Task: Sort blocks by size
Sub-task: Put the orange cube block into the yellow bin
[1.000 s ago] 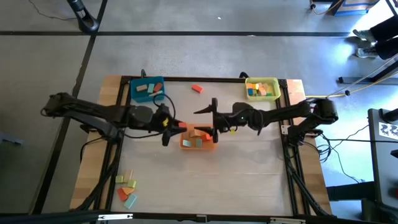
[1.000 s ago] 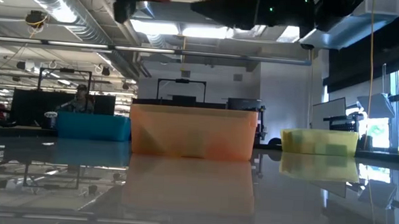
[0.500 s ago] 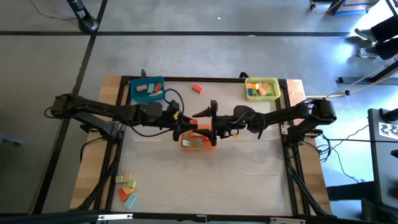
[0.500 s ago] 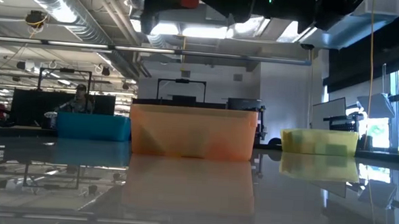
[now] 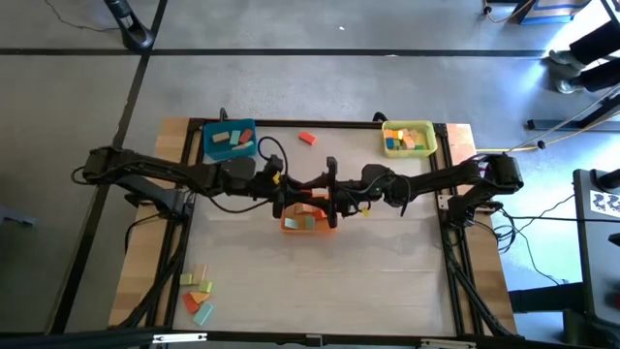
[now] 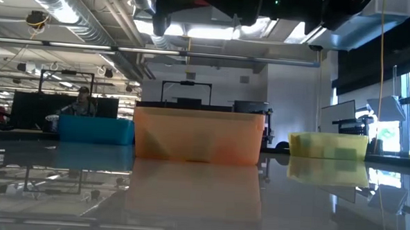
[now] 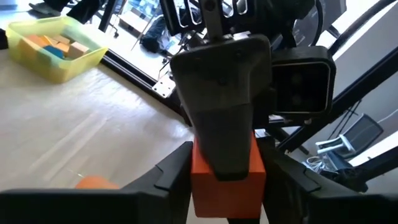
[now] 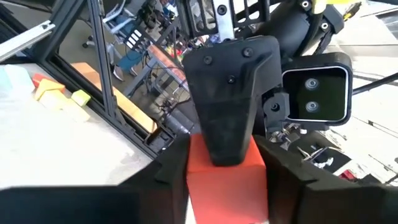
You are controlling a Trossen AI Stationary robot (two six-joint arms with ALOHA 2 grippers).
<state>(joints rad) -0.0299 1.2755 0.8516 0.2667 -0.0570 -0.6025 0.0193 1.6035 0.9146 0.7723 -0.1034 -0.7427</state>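
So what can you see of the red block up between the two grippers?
The red block is a small cube-like piece, orange-red, matte, with clean square edges. It looks painted, with no marks showing. It hangs in the air above the orange tray, touching no surface. The left gripper flanks it with a finger on either side, and the right gripper does the same across the other pair of faces. Each wrist view shows the other arm's dark finger lying over the face turned towards it.

This is an open industrial lab: exposed silver ducts (image 6: 71,15) and pipes run under a bare ceiling, rows of desks with monitors (image 6: 188,100) stretch behind, a person (image 6: 83,99) sits at one, and the robot table (image 5: 387,262) stands on polished concrete floor (image 5: 77,97).
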